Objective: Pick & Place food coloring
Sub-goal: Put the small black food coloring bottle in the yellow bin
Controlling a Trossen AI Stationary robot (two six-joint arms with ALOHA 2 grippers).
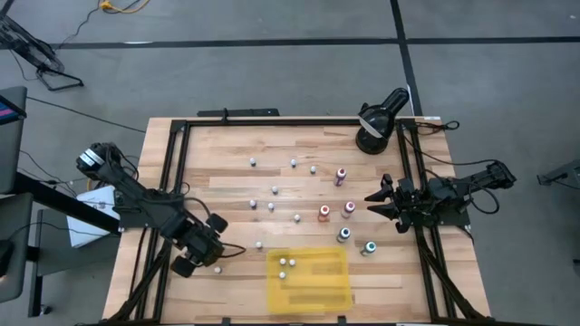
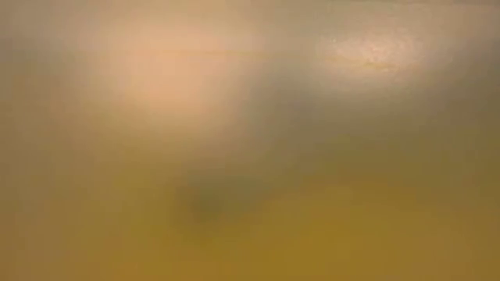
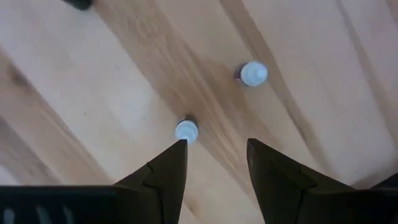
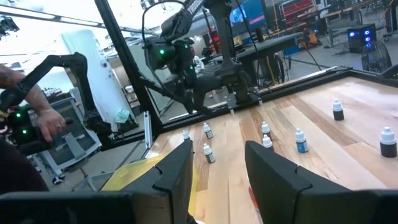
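From above we see the food coloring bottles (image 1: 296,218) scattered mid-frame on the table (image 1: 227,149), three standing in the yellow tray (image 1: 308,280) at bottom center. The left tool (image 1: 217,256) sits lower left, the right tool (image 1: 373,201) center right. The low view's just a yellow blur. Left wrist: fingers spread open, empty, a white-capped bottle (image 3: 186,130) at one tip. Right wrist: jaws parted, gripping nothing.

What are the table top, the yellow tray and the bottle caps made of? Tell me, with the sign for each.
Table top: pale wood, matte; plank seams and grain show.
Yellow tray: probably plastic; flat uniform colour, moulded ridges.
Bottle cap: likely plastic; smooth, white.
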